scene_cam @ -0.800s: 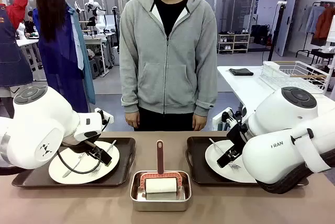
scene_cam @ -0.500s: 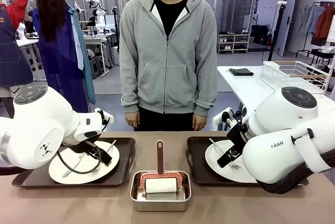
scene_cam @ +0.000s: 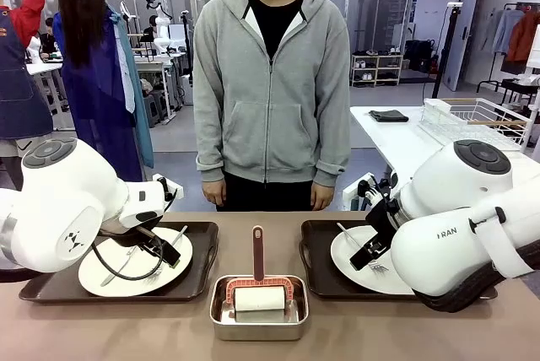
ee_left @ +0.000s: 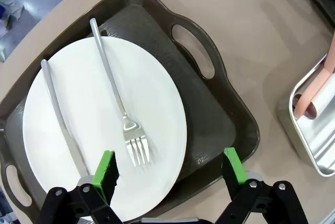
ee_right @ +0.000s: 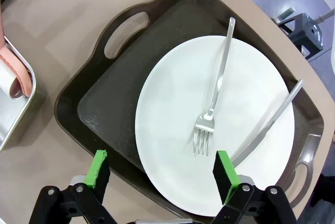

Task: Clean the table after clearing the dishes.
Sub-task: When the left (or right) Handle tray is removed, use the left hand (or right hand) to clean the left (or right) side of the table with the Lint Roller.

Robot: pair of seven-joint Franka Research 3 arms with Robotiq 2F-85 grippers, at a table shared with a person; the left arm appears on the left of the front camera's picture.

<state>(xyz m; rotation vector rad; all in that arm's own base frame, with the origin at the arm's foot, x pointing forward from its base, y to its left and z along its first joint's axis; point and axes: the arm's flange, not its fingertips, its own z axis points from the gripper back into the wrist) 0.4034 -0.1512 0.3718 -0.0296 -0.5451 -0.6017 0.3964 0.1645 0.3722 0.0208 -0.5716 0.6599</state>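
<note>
Brownish-taupe table (scene_cam: 126, 327) spans the full width, seen from the robot's side. At left, a dark brown left tray (scene_cam: 207, 251) with cut-out handles lies near the far edge and carries a round white left plate (scene_cam: 118, 281). On it a left knife (ee_left: 60, 116) and a left fork (ee_left: 118, 98) lie side by side, not touching. The left gripper (ee_left: 170, 169) hovers over the plate's rim with its jaws spread wide and empty. One green pad is over the plate, the other at the tray's rim.

Bare tabletop separates this tray from a small steel pan (scene_cam: 257, 331) at centre, close to the near edge. The pan holds a lint roller (scene_cam: 259, 298) with a pink handle. Another bare gap follows, then the right tray (scene_cam: 314, 260) with the right plate (scene_cam: 346, 266), right fork (ee_right: 214, 98) and right knife (ee_right: 267, 127). The right gripper (ee_right: 162, 171) hangs over that plate's rim, jaws likewise wide apart and empty. A person (scene_cam: 272, 83) in a grey hoodie stands at the far edge, arms down.
</note>
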